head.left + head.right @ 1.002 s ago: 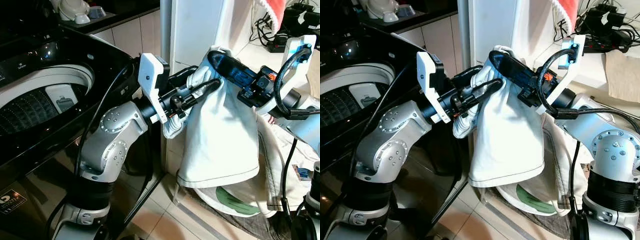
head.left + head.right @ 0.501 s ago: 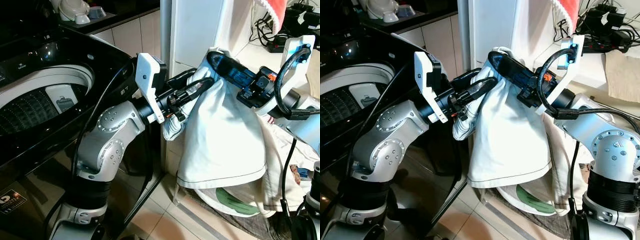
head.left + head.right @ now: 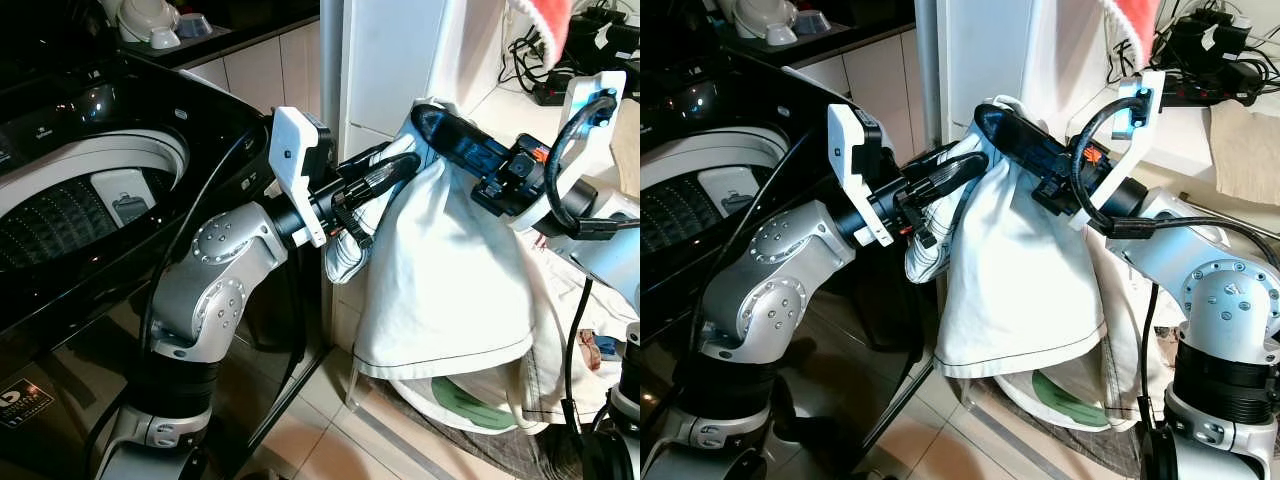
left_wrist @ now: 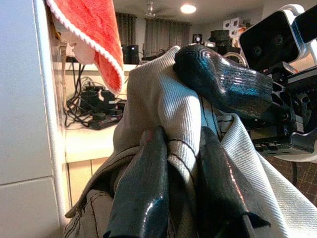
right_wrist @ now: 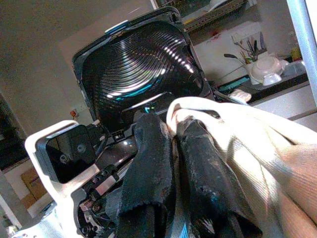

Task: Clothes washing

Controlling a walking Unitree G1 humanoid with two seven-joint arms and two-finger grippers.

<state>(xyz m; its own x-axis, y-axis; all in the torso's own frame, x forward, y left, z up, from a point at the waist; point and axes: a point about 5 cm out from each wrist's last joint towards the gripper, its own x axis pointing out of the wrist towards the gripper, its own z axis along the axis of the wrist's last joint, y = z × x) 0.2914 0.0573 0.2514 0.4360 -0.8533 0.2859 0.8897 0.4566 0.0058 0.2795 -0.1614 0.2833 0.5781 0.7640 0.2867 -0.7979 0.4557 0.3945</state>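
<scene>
A white garment [image 3: 445, 270] hangs in the air between my two arms, beside the black top-loading washing machine [image 3: 90, 200]. My left gripper [image 3: 395, 165] is shut on the garment's upper left edge, its fingers [image 4: 148, 188] pinching ribbed cloth. My right gripper [image 3: 435, 120] is shut on the top of the same garment, cloth squeezed between its fingers [image 5: 148, 163]. The washer's drum opening [image 3: 60, 205] lies open at the left, below and left of the garment.
A laundry bag with more clothes [image 3: 480, 400] sits on the floor under the garment. A white pillar [image 3: 400, 50] stands behind. A red towel [image 3: 545, 15] hangs at the top right. Cables and a power strip [image 3: 545, 85] lie on a ledge.
The left gripper has closed on the garment's edge nearer the right gripper. The cloth has bunched and swung a little.
</scene>
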